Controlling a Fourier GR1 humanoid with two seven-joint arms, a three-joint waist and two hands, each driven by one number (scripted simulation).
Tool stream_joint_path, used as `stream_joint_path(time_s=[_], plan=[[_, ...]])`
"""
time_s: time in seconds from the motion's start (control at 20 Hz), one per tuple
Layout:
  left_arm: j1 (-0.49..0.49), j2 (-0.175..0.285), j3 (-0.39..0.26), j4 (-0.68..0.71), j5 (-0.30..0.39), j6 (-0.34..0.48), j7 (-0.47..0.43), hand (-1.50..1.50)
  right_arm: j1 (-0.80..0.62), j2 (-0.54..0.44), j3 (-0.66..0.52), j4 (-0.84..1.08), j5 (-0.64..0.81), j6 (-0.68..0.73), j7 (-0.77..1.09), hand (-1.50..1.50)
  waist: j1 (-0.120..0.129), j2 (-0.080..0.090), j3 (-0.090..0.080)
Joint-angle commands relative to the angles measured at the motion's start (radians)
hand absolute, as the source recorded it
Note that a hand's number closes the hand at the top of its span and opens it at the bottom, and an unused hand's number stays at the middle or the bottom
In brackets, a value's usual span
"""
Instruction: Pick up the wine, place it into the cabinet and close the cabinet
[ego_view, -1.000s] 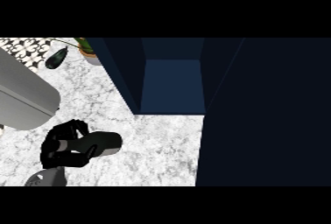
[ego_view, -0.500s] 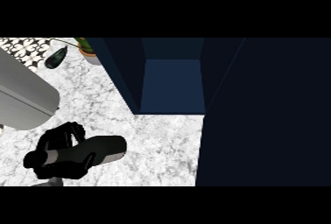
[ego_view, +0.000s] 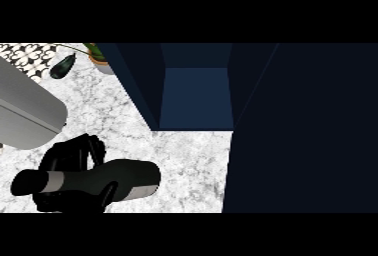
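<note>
The wine bottle (ego_view: 111, 180) is dark with a grey band near its neck. It lies nearly level at the lower left, neck pointing left and base pointing right. My left hand (ego_view: 70, 157) is curled round it from behind and below, with a finger (ego_view: 109, 192) crossing its front. A broad grey shape (ego_view: 26, 112) comes in from the left edge above it. The cabinet (ego_view: 196, 97) stands open to the upper right of the bottle, showing a blue inside. Its dark door (ego_view: 303, 130) fills the right side. My right hand does not show.
The marble counter (ego_view: 184, 160) lies between the bottle and the cabinet. A potted plant (ego_view: 100, 62) with a dark leaf (ego_view: 63, 66) stands at the back left, in front of a patterned wall (ego_view: 26, 54).
The bottle still lies sideways, with its neck now out to the left. It and the hand look larger and lower in the view.
</note>
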Motion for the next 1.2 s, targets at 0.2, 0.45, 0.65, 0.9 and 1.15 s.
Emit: stream_joint_path(time_s=[0.2, 0.45, 0.65, 0.9, 1.15], plan=[[-0.065, -0.045, -0.177, -0.149, -0.035, 0.137, 0.208, 1.50, 0.052, -0.009, -0.015, -0.175, -0.090, -0.004, 0.079, -1.50, -0.010, -0.001, 0.000], [-0.213, -0.046, -0.296, -0.016, -0.028, 0.312, 0.191, 1.50, 0.061, -0.024, -0.085, -0.129, -0.139, 0.021, 0.041, -1.50, -0.015, 0.002, 0.000], [-0.241, -0.046, -0.404, -0.132, -0.070, 0.451, 0.287, 1.50, 0.035, 0.009, -0.015, -0.124, -0.067, -0.007, 0.060, -1.50, -0.007, 0.001, -0.001], [-0.457, -0.046, -0.393, -0.015, -0.056, 0.575, 0.349, 1.50, 0.045, -0.001, -0.046, -0.073, -0.113, 0.032, -0.005, -1.50, -0.011, 0.002, 0.000], [-0.543, -0.046, -0.435, 0.126, -0.059, 0.668, 0.265, 1.50, 0.106, -0.022, -0.093, -0.095, -0.152, 0.069, -0.029, -1.50, -0.015, 0.003, 0.000]])
